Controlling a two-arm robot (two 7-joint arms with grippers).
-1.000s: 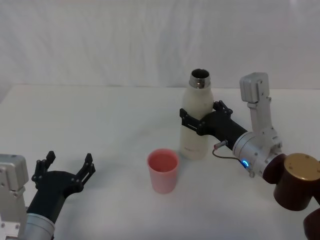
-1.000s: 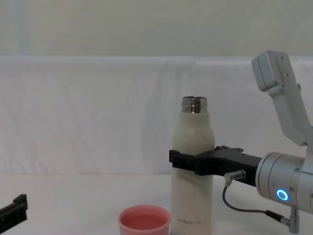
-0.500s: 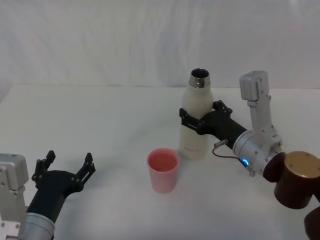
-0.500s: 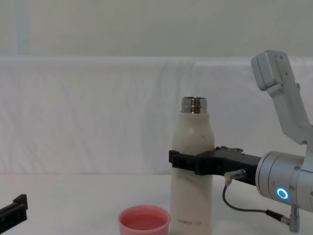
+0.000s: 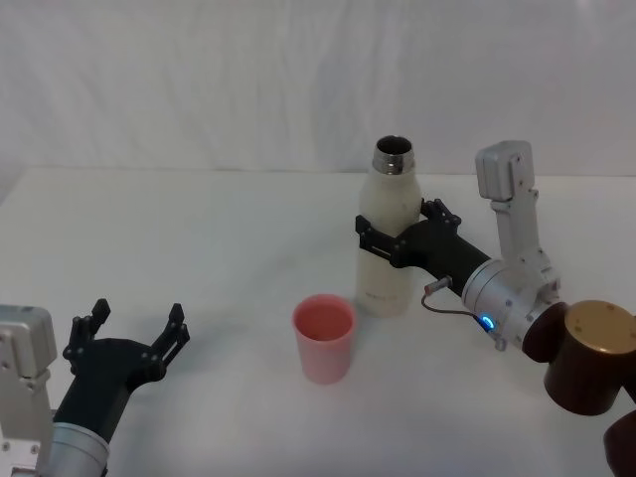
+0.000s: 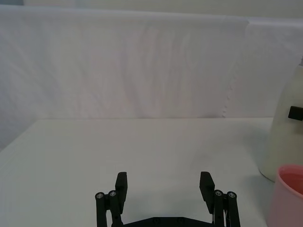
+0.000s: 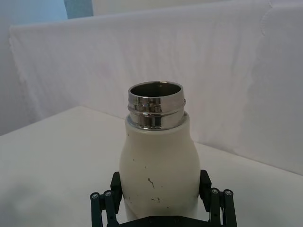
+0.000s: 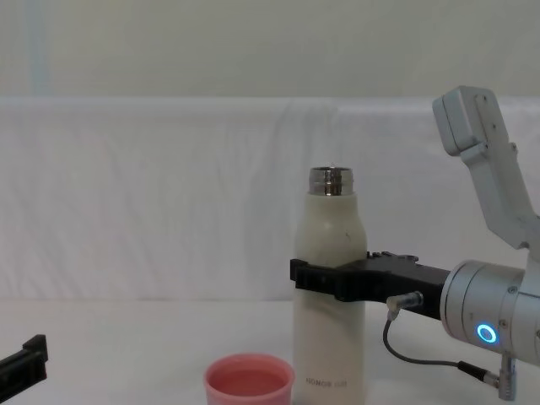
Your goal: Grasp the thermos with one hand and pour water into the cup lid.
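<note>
The right gripper's fingers [image 5: 372,237] are open around the thermos [image 5: 391,231] at its middle, one black finger on each side of the cream-white body, as the right wrist view shows with the right gripper [image 7: 163,201] open beside both flanks. The thermos is standing upright with its open steel neck pointing up, and it is sitting toward the far edge of the white worktop [image 5: 199,258], right of centre. Behind the fingers, the silver-grey wrist [image 8: 494,325] is glowing with a blue ring and is reaching in from the worktop's right edge. The cup lid [image 5: 324,338] is standing upright just beside the thermos, nearer the front edge and apart from it, its mouth open. Near the front left corner, the left gripper [image 5: 129,336] is hovering with its fingers [image 6: 121,182] spread wide and nothing between them, well apart from both things.
</note>
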